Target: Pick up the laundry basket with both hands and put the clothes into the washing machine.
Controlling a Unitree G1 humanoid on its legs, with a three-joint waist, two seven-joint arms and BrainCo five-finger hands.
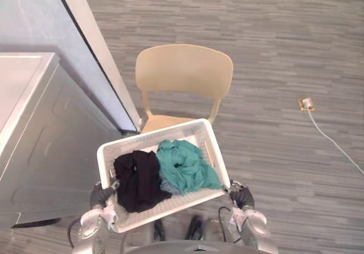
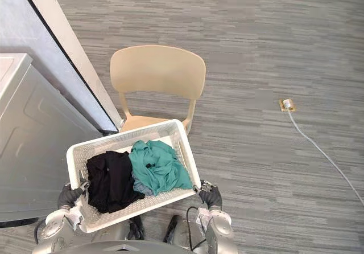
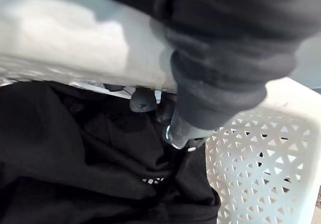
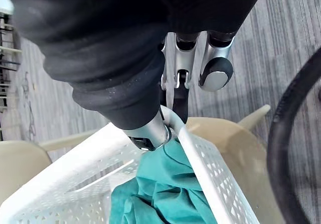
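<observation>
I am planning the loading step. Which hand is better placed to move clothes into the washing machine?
Probably the left hand: it grips the basket on the side nearest the washing machine, with the black garment beside it. The right hand holds the far side, by the teal garment.

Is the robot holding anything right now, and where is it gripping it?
Yes: a white perforated plastic laundry basket. The left hand grips the rim on its left side, the right hand the rim on its right side.
</observation>
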